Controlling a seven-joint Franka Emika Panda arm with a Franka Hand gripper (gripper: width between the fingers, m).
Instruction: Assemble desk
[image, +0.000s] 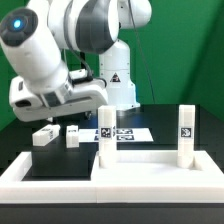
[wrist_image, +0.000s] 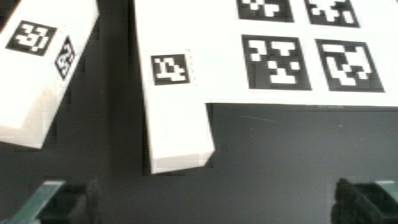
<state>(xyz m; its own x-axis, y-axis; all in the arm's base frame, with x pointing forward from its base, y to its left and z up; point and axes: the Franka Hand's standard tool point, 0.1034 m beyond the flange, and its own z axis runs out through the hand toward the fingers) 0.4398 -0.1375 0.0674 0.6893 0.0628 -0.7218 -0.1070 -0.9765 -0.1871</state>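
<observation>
Wrist view, item one: the tool (wrist_image: 210, 200), fingers spread wide and holding nothing, hangs over the dark table (wrist_image: 107, 180). A loose leg block (wrist_image: 178, 110) lies just ahead of the gap between the fingers, untouched. A second loose block (wrist_image: 45, 70) lies beside it, and the marker board (wrist_image: 294, 50) is on its other side.

Exterior view, item two: the desk slab (image: 150, 170) lies flat at the front, tucked against the white rim (image: 15, 178). We judge the rim braces it against sliding. One upright leg (image: 105, 135) and another upright leg (image: 186, 133) stand on it. The slab lies well apart from the tool. We judge the tool is poised to take a third leg.
</observation>
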